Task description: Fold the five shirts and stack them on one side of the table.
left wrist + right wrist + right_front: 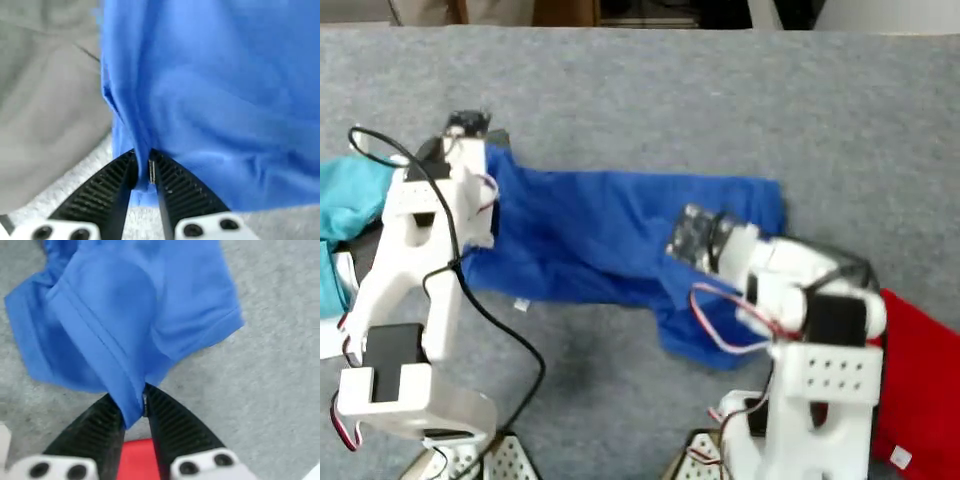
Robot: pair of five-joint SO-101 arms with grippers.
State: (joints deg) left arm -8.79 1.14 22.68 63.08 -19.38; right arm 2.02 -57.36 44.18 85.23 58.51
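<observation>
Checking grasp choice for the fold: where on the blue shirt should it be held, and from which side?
Pinch the blue shirt at its edges, one at each end, coming from the arms' side. The cloth bunches into thin ridges there, as the left gripper and right gripper show, both shut on it.

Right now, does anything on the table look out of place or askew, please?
The blue shirt lies rumpled, pinched by the left tool and right tool. The teal shirt and red shirt sit on opposite sides, unstacked.
</observation>
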